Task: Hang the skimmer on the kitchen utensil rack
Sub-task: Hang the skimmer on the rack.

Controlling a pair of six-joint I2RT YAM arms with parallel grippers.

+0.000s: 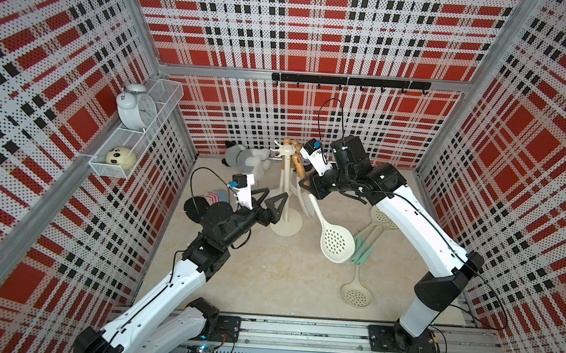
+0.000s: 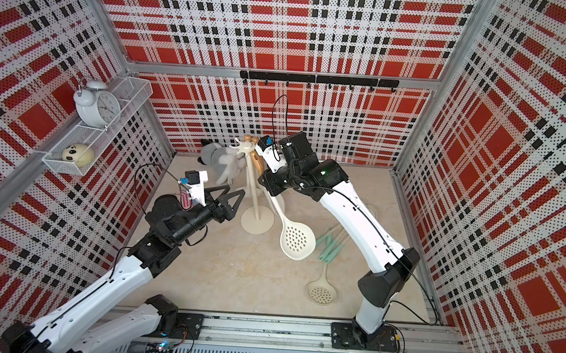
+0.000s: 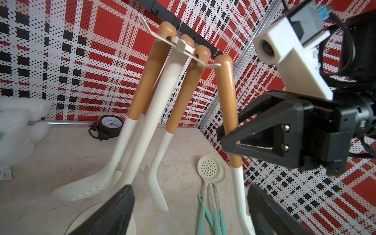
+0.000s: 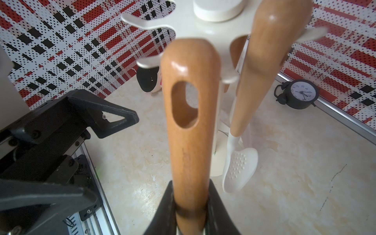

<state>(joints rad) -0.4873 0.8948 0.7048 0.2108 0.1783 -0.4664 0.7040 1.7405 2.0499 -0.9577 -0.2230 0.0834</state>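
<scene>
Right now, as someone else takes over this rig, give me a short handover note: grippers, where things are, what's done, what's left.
Right gripper: shut on the wooden handle of the skimmer, bowl hanging down.
Left gripper: open and empty, beside the pole of the kitchen utensil rack.
Done: skimmer picked up, handle top raised to the rack's crown.
Left: slip the handle hole over the free prong, then release.

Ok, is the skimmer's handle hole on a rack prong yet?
No: in the right wrist view the skimmer handle's hole is empty, with the nearest prong of the rack beside it, not through it.
</scene>
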